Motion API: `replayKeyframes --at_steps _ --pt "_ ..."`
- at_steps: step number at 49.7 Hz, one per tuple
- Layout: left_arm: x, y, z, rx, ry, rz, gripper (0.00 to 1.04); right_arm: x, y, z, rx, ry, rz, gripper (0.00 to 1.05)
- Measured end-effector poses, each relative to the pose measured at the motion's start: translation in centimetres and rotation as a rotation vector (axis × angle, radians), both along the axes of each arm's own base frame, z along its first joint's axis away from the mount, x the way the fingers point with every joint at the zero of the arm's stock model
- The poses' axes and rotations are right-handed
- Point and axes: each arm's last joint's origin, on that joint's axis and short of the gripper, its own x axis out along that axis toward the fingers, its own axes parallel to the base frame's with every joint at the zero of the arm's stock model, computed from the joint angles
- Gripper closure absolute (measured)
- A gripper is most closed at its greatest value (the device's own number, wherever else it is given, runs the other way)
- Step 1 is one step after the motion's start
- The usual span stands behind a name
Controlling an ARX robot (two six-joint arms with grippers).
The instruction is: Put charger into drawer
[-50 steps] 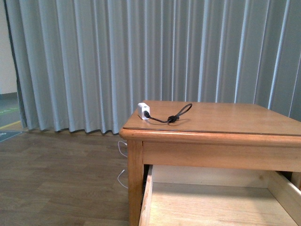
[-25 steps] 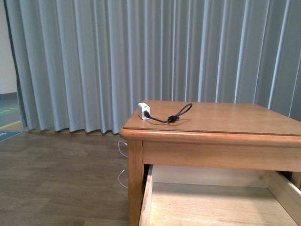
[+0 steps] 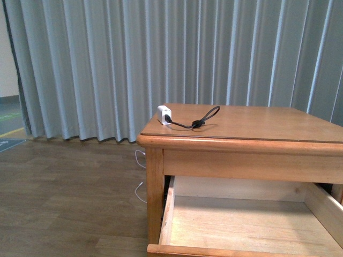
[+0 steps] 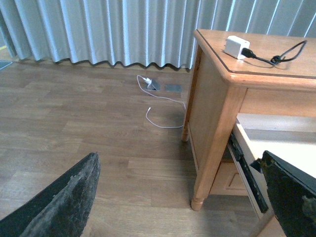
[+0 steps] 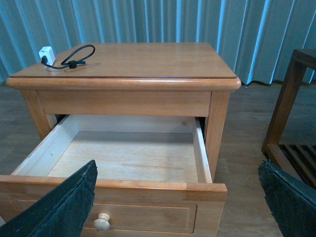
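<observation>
Small white cube charger with black looped cable on far-left corner of wooden nightstand, nearer left hand. Light-brown wooden drawer open below. Left hand and right hand both wide, empty.

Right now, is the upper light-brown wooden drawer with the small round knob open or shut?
Open: the drawer is pulled well out, its pale bare interior exposed and empty.

The wooden nightstand stands on a wood-plank floor. 1 item lies on its flat top: the charger, near the left edge, with its black cable looped toward the middle. 1 thin white cable lies on the floor beside the nightstand.
</observation>
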Motion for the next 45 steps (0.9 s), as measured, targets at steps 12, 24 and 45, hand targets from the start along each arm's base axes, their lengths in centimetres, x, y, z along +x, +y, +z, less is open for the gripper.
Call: replayKeyframes --at_steps 12,24,45 --pt "8.8 -2.6 2.8 -0.006 0.074 0.012 0.06 0.0 0.0 0.0 0.000 0.000 0.000 0.08" --pt "17.1 -6.1 6.6 -0.035 0.043 0.015 0.06 0.0 0.0 0.0 0.000 -0.001 0.000 0.08" --pt "28.2 -12.7 5.4 -0.056 0.109 0.053 0.06 0.0 0.0 0.0 0.000 -0.001 0.000 0.08"
